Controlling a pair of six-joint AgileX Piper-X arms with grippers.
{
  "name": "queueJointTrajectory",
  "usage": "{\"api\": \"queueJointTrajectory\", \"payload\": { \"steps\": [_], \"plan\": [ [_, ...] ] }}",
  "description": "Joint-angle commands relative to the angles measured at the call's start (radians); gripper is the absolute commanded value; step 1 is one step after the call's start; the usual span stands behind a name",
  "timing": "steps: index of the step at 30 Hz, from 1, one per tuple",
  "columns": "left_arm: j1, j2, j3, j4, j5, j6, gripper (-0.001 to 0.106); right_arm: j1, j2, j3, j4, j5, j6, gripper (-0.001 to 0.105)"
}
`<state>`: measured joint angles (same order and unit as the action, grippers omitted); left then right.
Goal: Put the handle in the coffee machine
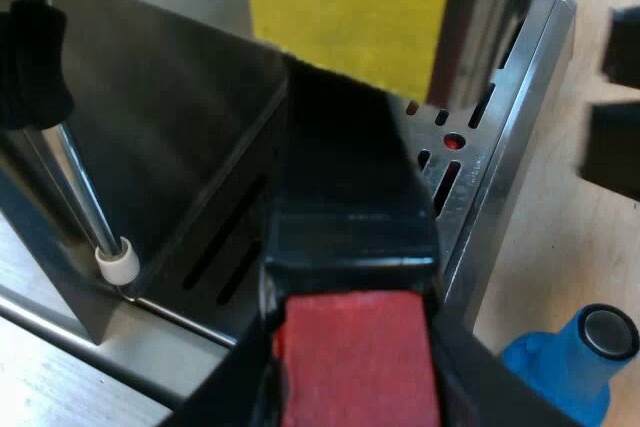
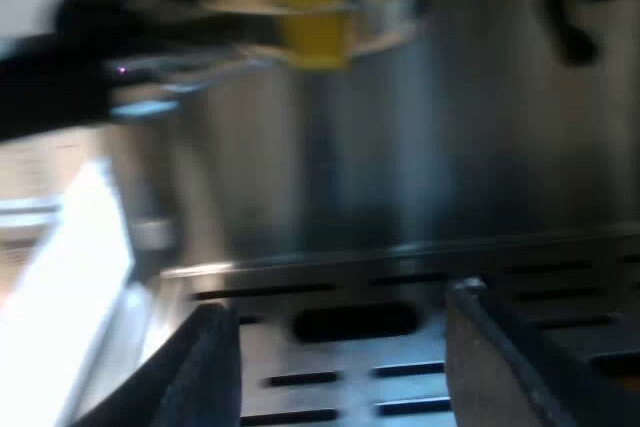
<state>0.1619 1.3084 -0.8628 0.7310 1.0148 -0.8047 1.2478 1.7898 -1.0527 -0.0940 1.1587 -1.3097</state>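
The holder's dark handle (image 1: pixel 345 207) runs from its red end (image 1: pixel 355 362) up to the espresso machine's front, under a yellow patch (image 1: pixel 350 7). My left gripper (image 1: pixel 352 347) is shut on the red end, one black finger on each side. The holder's metal head is hidden under the yellow-marked part. My right gripper (image 2: pixel 340 367) hangs open low over the slotted drip tray (image 2: pixel 500 277), facing the machine's steel front, with nothing between its fingers (image 2: pixel 215 367). Above it I see the yellow patch (image 2: pixel 315 12) with a blurred dark bar (image 2: pixel 60 77) reaching toward it.
A steam wand (image 1: pixel 85 197) with a white tip hangs over the drip tray (image 1: pixel 500 137), below a black knob (image 1: pixel 30 62). A blue tamper (image 1: pixel 570 357) stands on the wooden table beside the tray. My right gripper's black fingers show at the right edge of my left wrist view.
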Motion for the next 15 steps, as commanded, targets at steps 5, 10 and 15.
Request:
{"api": "queueJointTrajectory", "payload": {
  "steps": [5, 10, 15],
  "plan": [
    [0.0, -0.038, -0.03, -0.034, 0.168, 0.001, 0.0, -0.011, 0.004, -0.002, -0.012, 0.026, -0.03, 0.048],
    [0.0, -0.038, -0.03, -0.034, 0.168, 0.001, 0.0, -0.011, 0.004, -0.002, -0.014, 0.026, -0.031, 0.048],
    [0.0, -0.038, -0.03, -0.034, 0.168, 0.001, 0.0, -0.025, 0.014, -0.002, -0.032, 0.054, 0.03, 0.048]
  ]
}}
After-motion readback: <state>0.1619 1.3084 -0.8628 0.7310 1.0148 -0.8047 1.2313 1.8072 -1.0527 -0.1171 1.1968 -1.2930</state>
